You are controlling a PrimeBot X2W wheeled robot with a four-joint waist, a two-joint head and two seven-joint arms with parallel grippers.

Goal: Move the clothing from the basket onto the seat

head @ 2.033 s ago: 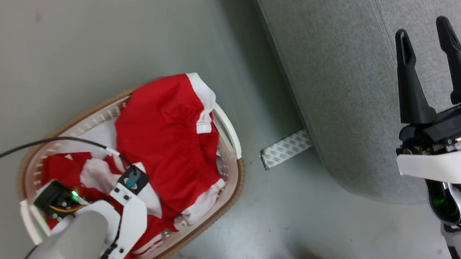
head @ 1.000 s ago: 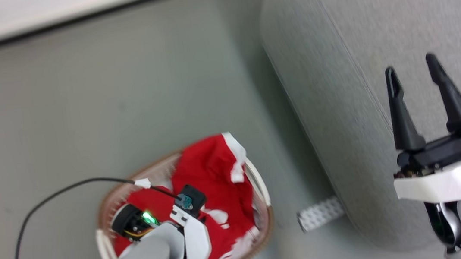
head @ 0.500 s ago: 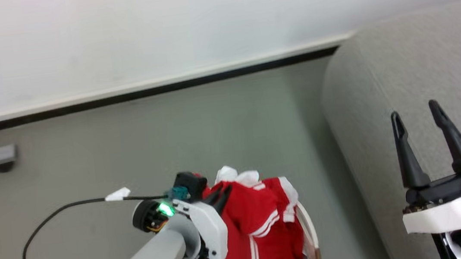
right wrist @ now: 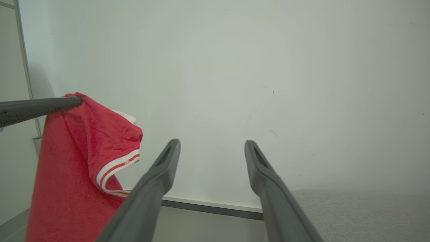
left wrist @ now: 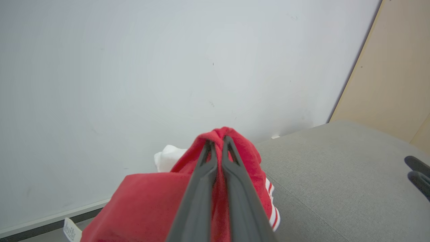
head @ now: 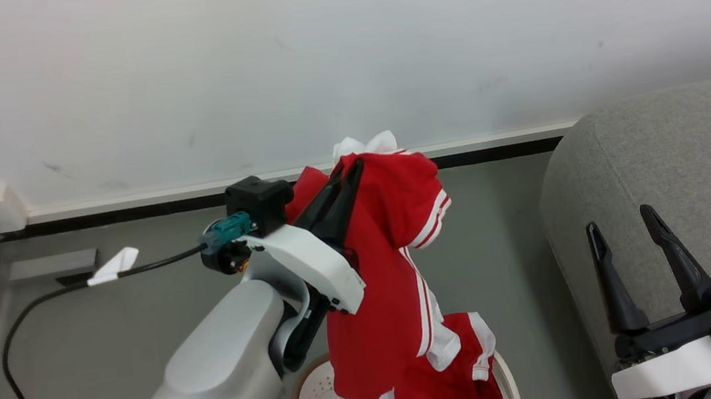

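Fingers [left wrist: 201, 181] of my left gripper [left wrist: 217, 141] are pressed together on a fold of the clothing [head: 381, 304], pinching the red top near its upper edge, just beside the white collar [head: 366, 145]. The top hangs full length from the pinch, above the basket [head: 509, 383]. Its lower hem reaches down inside the rim, and I cannot tell whether it is free of the red shorts [head: 447, 386] lying in the basket. The right gripper [head: 620, 217] is spread and empty, over the near edge of the seat [head: 657, 145], apart from the hanging top. Judgement: carry step, one garment in hand, one left in the basket. Risks:
1. The pinch holds only a thin fold, so a quick swing to the right may pull the cloth out and drop it on the floor [head: 514, 241] between basket and seat.
2. A low hem may catch the rim or drag the shorts, tipping the basket.
3. Trailing cloth may snag on the right gripper.
4. A release over the seat's rounded edge may let the top slide off.
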